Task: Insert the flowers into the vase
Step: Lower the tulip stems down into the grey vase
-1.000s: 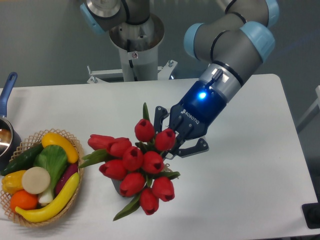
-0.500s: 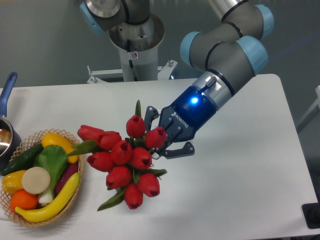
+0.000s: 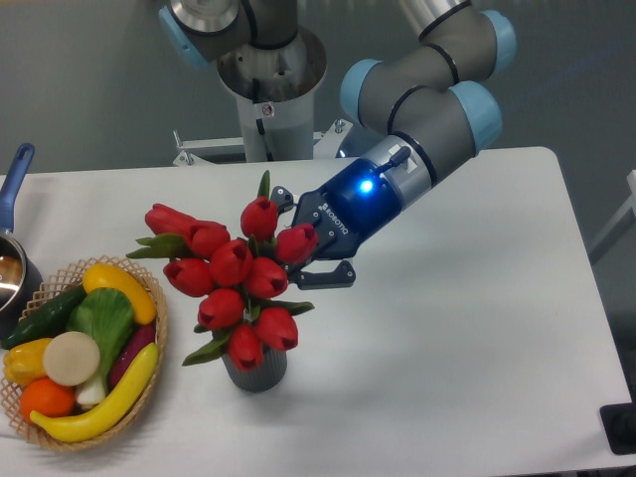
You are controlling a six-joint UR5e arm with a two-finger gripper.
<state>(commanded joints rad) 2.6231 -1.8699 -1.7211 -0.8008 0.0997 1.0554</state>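
This looks like a robotics lab or test cell, not a home. A white table (image 3: 477, 328) with rounded corners stands before a plain grey wall, and an industrial arm (image 3: 422, 94) in grey with light-blue joint caps rises from a metal pedestal (image 3: 268, 94) bolted at the table's 12 o'clock edge. Its wrist shows a lit blue ring. The items laid out read as staged props: a wicker basket (image 3: 149, 383) of plastic fruit and vegetables at 8 o'clock, a metal pot (image 3: 12, 268) with a blue handle at 9 o'clock, and artificial red flowers (image 3: 234, 278) near the centre above a small dark vase (image 3: 255, 370).
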